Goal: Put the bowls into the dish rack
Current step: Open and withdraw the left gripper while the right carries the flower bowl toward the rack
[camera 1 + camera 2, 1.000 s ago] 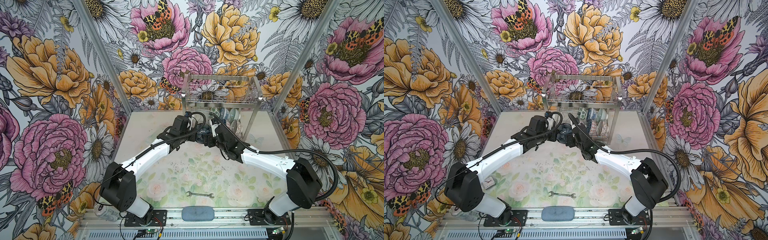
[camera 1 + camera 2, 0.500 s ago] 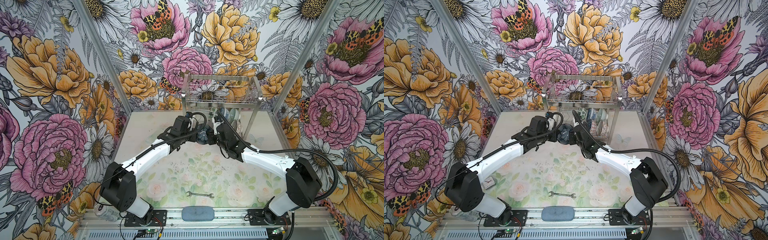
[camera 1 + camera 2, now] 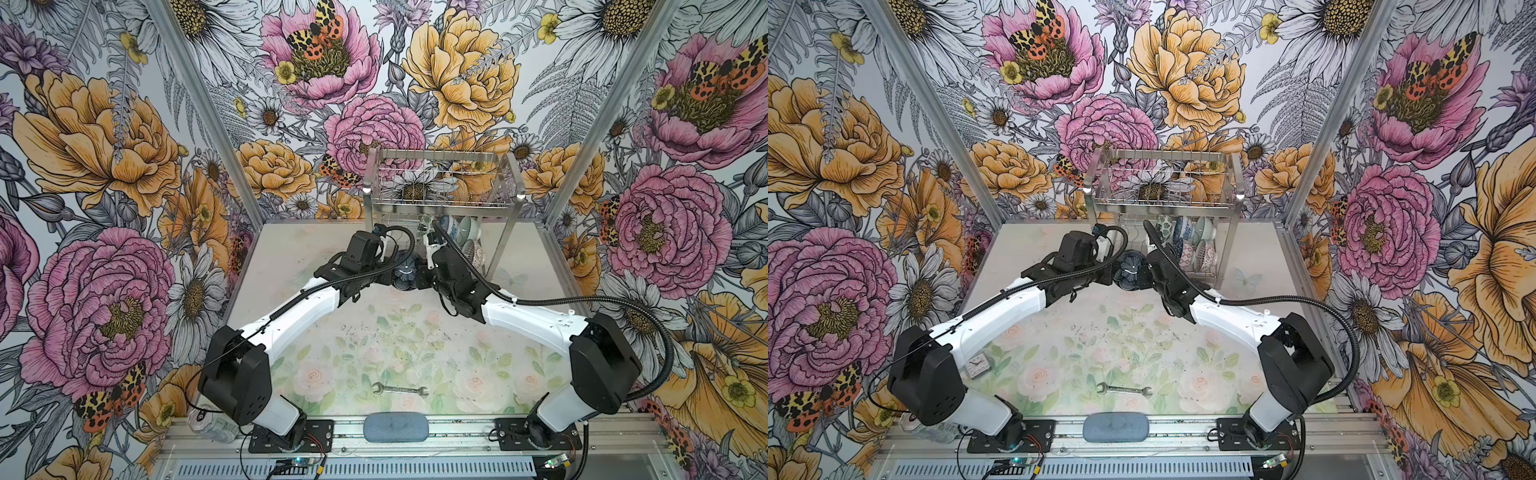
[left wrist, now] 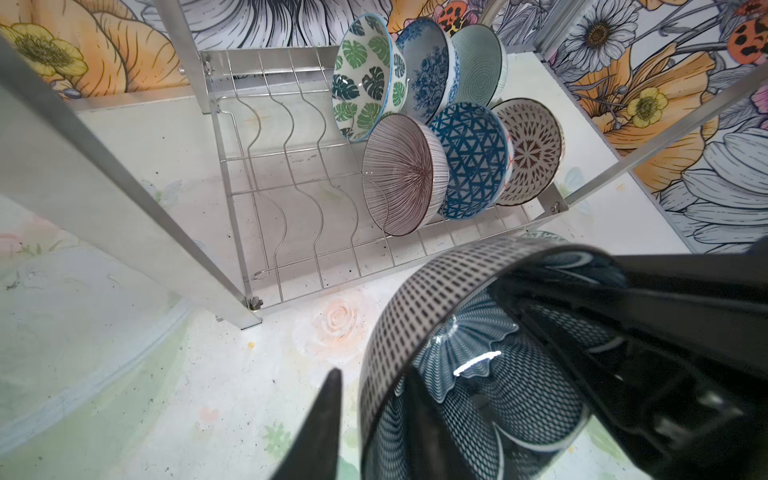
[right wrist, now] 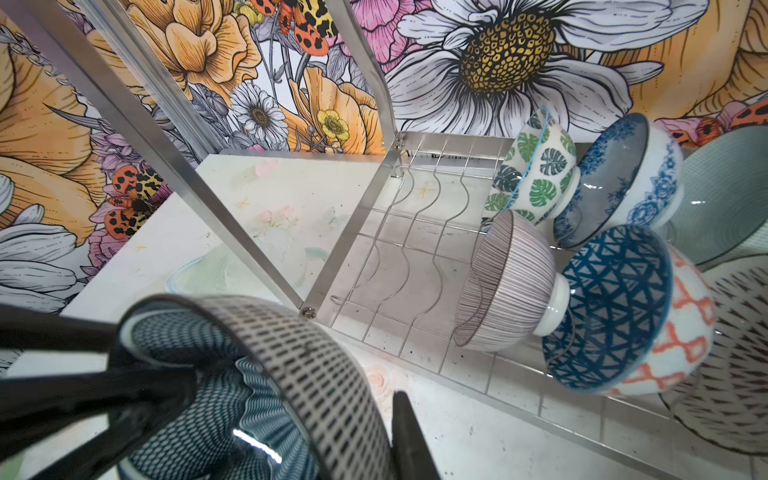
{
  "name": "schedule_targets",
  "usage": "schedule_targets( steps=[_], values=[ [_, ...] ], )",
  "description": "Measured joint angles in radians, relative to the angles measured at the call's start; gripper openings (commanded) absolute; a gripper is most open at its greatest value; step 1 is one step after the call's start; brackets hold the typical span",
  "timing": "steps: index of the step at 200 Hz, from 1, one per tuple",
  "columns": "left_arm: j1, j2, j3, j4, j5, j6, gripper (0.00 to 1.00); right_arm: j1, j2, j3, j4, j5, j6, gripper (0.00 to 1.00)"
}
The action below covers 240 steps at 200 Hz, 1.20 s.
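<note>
Right wrist view: inner finger of right gripper (image 5: 374, 432) hidden behind wall of dark bowl (image 5: 299, 357); that bowl clipped by frame edge, as is far-right mint bowl (image 5: 731, 195). Both top views: rack bowls (image 3: 1183, 232) partly behind right arm (image 3: 1173, 278), patterns too small to read. In a top view, near-left clock (image 3: 977, 364) part hidden by left arm (image 3: 1000, 311).

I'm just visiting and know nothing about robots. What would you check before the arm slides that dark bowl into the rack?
1. Grip: right fingers pinch the bowl by its wall: ok.
2. Handoff: left fingers open, outer one off the wall: ok.
3. Room: slots beside the striped bowl are bare: ok.
4. Load: six racked bowls lean in their slots: ok.
5. Clearance under the rack top tier: cannot tell.
</note>
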Motion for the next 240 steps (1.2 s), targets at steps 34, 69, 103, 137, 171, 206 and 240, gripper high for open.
schedule_targets(
  steps=[34,69,103,137,171,206,240],
  values=[
    [0.022,-0.078,0.064,-0.068,0.002,0.018,0.99,0.0,0.002,0.0,-0.016,0.029,-0.034,0.0],
    [0.101,-0.136,0.141,-0.177,0.004,0.079,0.99,0.001,0.027,0.017,-0.03,0.084,-0.083,0.0],
    [0.172,-0.17,0.139,-0.269,0.003,0.137,0.99,0.011,0.109,0.095,-0.064,0.172,-0.151,0.0],
    [0.222,-0.212,0.085,-0.284,0.004,0.158,0.99,0.029,0.204,0.216,-0.09,0.304,-0.227,0.0],
    [0.262,-0.224,0.032,-0.284,0.021,0.158,0.99,0.036,0.298,0.341,-0.099,0.439,-0.289,0.0],
    [0.275,-0.251,0.002,-0.284,0.026,0.159,0.99,0.037,0.416,0.462,-0.097,0.564,-0.355,0.0],
    [0.275,-0.29,-0.003,-0.283,0.027,0.163,0.99,0.035,0.535,0.566,-0.083,0.639,-0.425,0.0]
  ],
)
